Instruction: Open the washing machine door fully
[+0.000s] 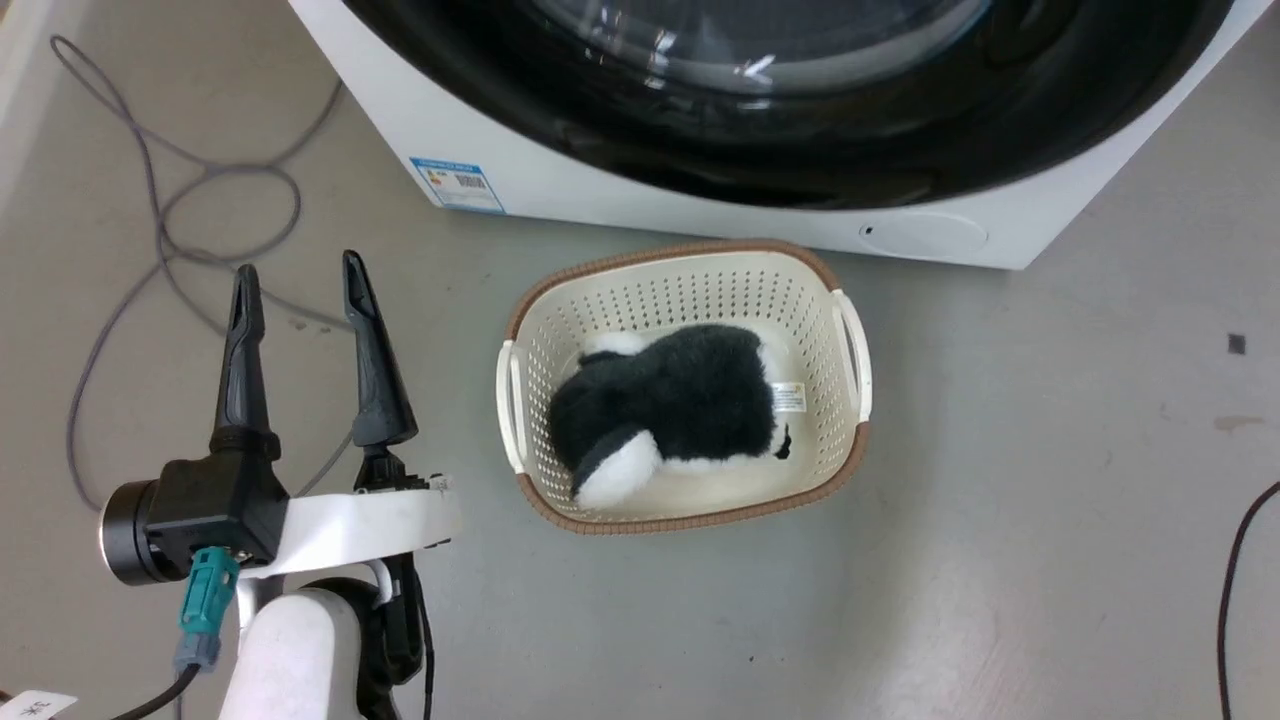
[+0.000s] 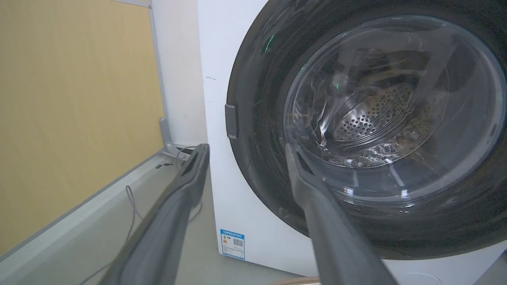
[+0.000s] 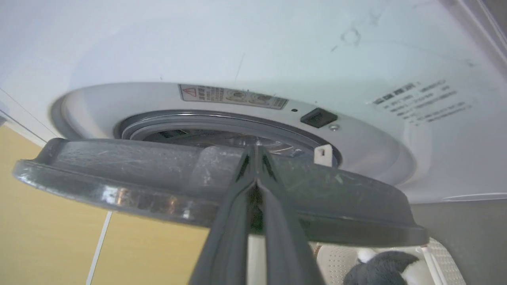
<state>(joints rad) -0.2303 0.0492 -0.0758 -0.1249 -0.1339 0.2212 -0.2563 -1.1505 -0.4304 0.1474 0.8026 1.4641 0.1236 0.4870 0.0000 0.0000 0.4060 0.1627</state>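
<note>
The washing machine door (image 1: 800, 150), a glossy black disc with a clear glass bowl, fills the top of the head view on the white machine (image 1: 560, 190). In the right wrist view the door (image 3: 119, 178) stands ajar, seen edge-on, with the grey rubber ring (image 3: 222, 118) behind it. My right gripper (image 3: 255, 150) is shut, its tips reaching over the door's rim onto its inner side. My left gripper (image 1: 298, 265) is open and holds nothing, off to the machine's left above the floor. In the left wrist view, the left gripper (image 2: 243, 152) points at the door's left edge (image 2: 253, 118).
A cream basket (image 1: 690, 285) with a black and white plush toy (image 1: 680, 400) sits on the floor right in front of the machine. Grey cables (image 1: 160, 230) loop on the floor at the left. A black cable (image 1: 1235, 570) runs at the right edge. A yellow panel (image 2: 71, 99) stands left of the machine.
</note>
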